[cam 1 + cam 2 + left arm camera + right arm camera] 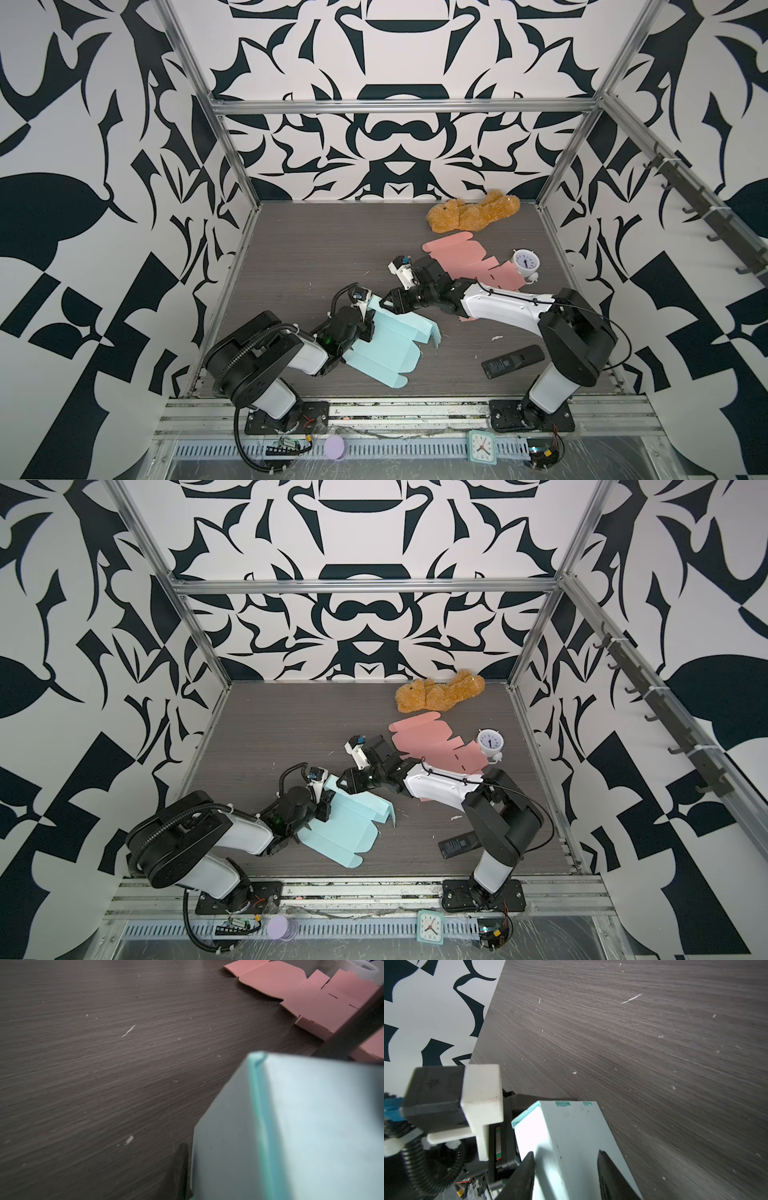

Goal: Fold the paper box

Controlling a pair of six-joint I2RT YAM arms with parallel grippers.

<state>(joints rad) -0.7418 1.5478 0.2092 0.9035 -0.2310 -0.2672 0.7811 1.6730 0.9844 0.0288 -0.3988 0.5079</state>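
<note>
The light blue paper box (386, 353) (340, 833) lies partly folded at the table's front middle, its back wall raised and one flap standing at its right. My left gripper (368, 324) (322, 808) is at that raised wall. In the left wrist view one dark finger (180, 1172) lies against the wall's edge (218, 1147); the other is hidden behind it, and the gripper is not yet shut on the wall. My right gripper (384, 303) (338, 781) reaches across the middle to the wall's far end. Its fingers (525, 1174) straddle the folded ridge (571, 1126), gripping it.
A flat pink box blank (453, 253) (311, 991) lies behind the right arm. A brown teddy bear (469, 214) lies at the back, a white alarm clock (525, 262) at the right and a black remote (513, 360) at the front right. The left wrist's camera mount (481, 1095) sits close beside the right gripper.
</note>
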